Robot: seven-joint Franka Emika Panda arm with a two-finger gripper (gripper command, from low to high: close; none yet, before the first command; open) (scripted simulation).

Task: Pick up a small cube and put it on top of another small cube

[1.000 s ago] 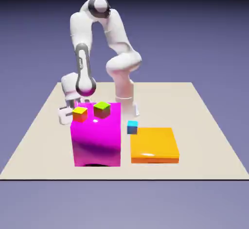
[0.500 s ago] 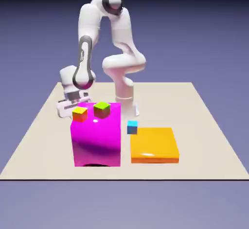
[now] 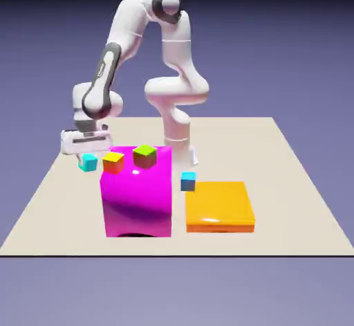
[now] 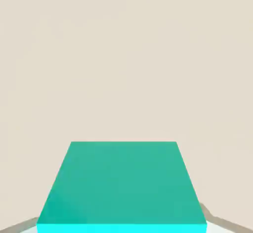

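A tiny turquoise small cube (image 3: 88, 163) hangs under my gripper (image 3: 87, 157), lifted off the table at the exterior view's left, beside the magenta block (image 3: 137, 193). The jaws are shut on it. In the hand view the turquoise small cube (image 4: 122, 185) fills the lower half and hides the fingertips, with bare beige table beyond. The other small cube (image 3: 188, 180), sky-blue with darker sides, rests on the table between the magenta block and the orange slab (image 3: 218, 205).
An orange cube (image 3: 113, 161) and a green cube (image 3: 144, 155) sit on top of the tall magenta block. The flat orange slab lies at the exterior view's right. My arm's base (image 3: 177, 145) stands behind the block.
My gripper has risen and swung toward the exterior view's left, carrying the turquoise cube out from behind the magenta block into view. The other things have not moved.
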